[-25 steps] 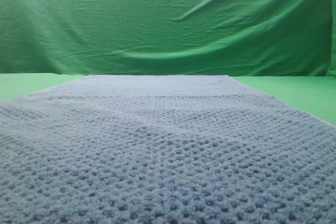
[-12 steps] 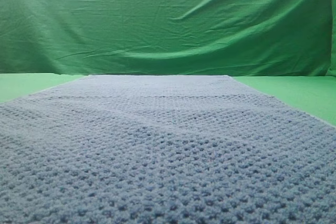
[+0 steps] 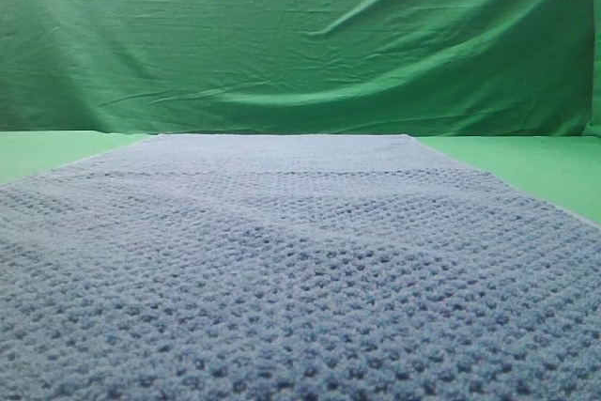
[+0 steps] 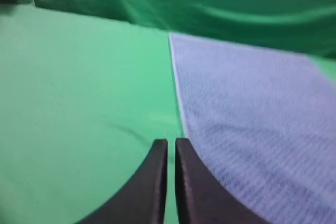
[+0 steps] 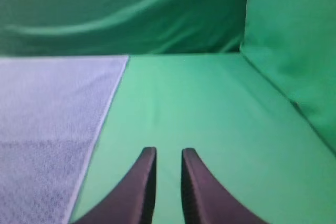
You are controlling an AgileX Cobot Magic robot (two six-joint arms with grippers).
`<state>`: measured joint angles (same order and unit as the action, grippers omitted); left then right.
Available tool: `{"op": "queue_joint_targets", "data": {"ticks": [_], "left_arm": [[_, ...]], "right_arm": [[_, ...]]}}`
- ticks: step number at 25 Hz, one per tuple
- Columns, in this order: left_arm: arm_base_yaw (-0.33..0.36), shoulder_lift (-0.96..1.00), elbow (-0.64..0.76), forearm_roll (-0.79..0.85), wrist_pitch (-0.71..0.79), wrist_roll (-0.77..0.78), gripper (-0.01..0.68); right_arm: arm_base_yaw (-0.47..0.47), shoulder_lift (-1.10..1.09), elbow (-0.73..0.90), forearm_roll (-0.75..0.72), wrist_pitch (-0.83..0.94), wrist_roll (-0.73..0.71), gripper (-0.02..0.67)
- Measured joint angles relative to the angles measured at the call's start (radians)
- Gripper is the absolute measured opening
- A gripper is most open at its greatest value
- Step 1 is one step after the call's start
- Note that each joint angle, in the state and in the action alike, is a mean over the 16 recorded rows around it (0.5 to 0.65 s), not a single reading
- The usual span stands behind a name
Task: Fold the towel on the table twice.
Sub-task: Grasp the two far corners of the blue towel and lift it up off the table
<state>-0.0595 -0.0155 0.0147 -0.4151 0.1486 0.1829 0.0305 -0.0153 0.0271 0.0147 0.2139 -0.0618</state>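
Note:
The blue-grey waffle-knit towel (image 3: 300,260) lies spread flat on the bright green table (image 3: 531,164) and fills most of the exterior high view; no gripper shows there. In the left wrist view my left gripper (image 4: 171,141) hovers over bare table (image 4: 79,87) just left of the towel's (image 4: 252,108) left edge. Its dark fingers are almost touching and hold nothing. In the right wrist view my right gripper (image 5: 169,150) hangs over bare table (image 5: 205,108) just right of the towel's (image 5: 47,114) right edge. A narrow gap separates its fingers, with nothing between them.
A wrinkled green backdrop cloth (image 3: 300,35) hangs behind the table's far edge. It also rises as a side wall (image 5: 294,40) on the right. Strips of bare table run along both sides of the towel.

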Motion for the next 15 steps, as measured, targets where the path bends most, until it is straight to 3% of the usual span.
{"op": "queue_joint_targets", "data": {"ticks": [8, 15], "left_arm": [[0.0, 0.0, -0.011, -0.11, -0.173, -0.002, 0.07], [0.0, 0.013, -0.124, -0.113, -0.081, -0.004, 0.07]], "right_arm": [[0.0, 0.0, -0.002, 0.027, -0.183, 0.024, 0.1], [0.0, 0.008, -0.086, 0.031, -0.073, 0.082, 0.1]]}}
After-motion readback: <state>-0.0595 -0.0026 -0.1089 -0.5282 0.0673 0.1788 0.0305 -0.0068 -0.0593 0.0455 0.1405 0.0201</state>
